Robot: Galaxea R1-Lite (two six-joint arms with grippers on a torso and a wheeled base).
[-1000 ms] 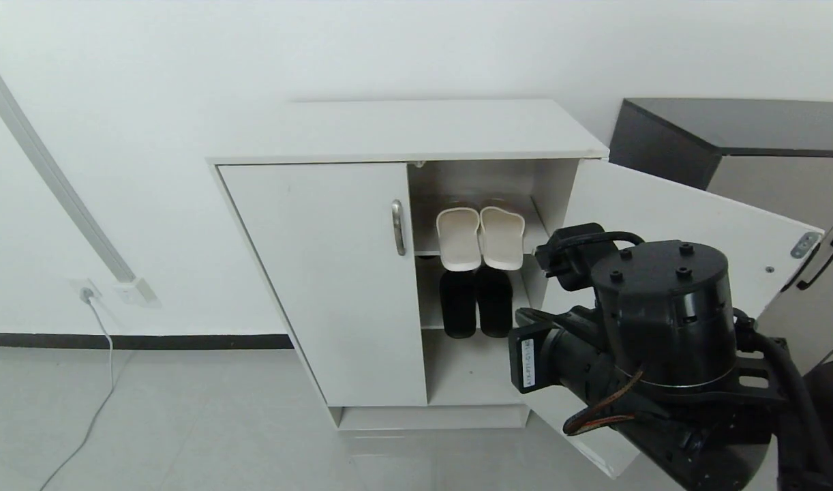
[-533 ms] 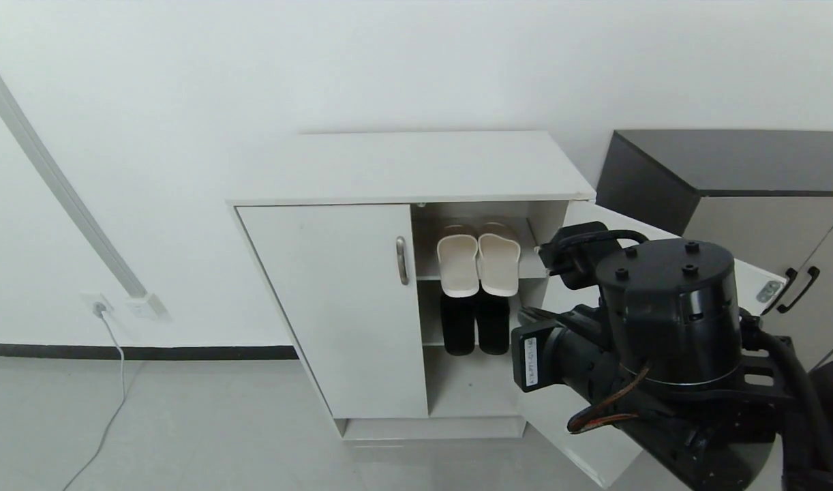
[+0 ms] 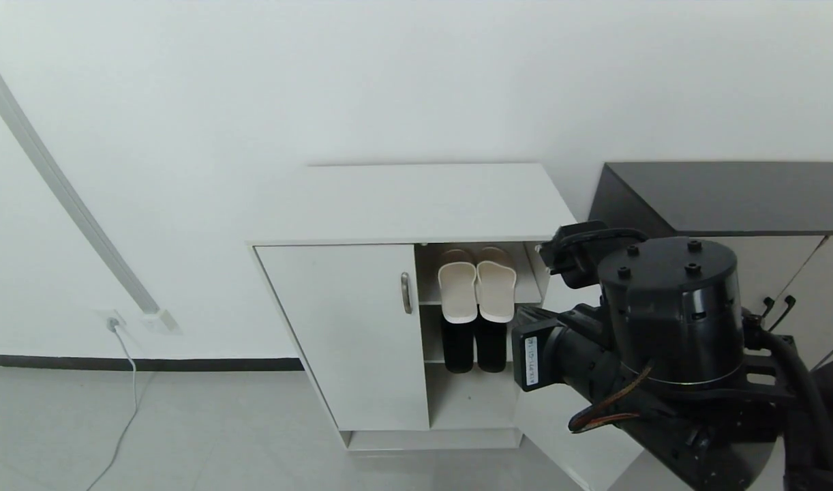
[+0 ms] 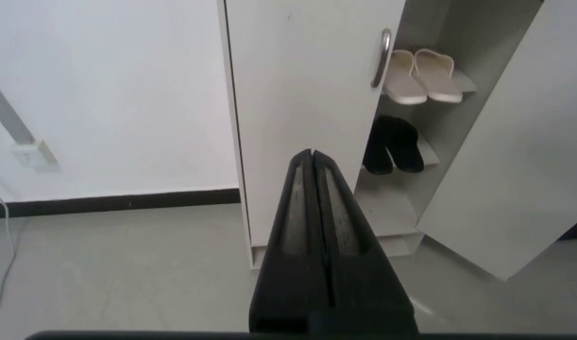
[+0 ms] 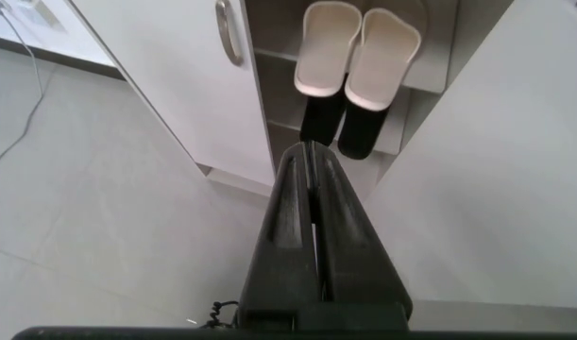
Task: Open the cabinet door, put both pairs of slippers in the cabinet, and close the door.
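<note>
The white cabinet (image 3: 423,201) stands against the wall, its left door (image 3: 348,334) closed and its right door (image 5: 496,189) swung wide open. A white pair of slippers (image 3: 476,290) lies on the upper shelf with the heels over the edge. A black pair (image 3: 476,348) lies on the shelf below. My right gripper (image 5: 313,151) is shut and empty, a short way in front of the open compartment, beside the open door. My left gripper (image 4: 312,162) is shut and empty, farther back, facing the closed door and its metal handle (image 4: 383,59).
A grey cabinet with a dark top (image 3: 730,198) stands just right of the open door. A wall socket with a cable (image 3: 113,320) and a slanted conduit (image 3: 62,191) are at the left. Bare grey floor (image 3: 219,436) lies in front.
The whole head view has shifted: the cabinet now looks smaller and lower, so the camera has risen. Both pairs of slippers stay on their shelves.
</note>
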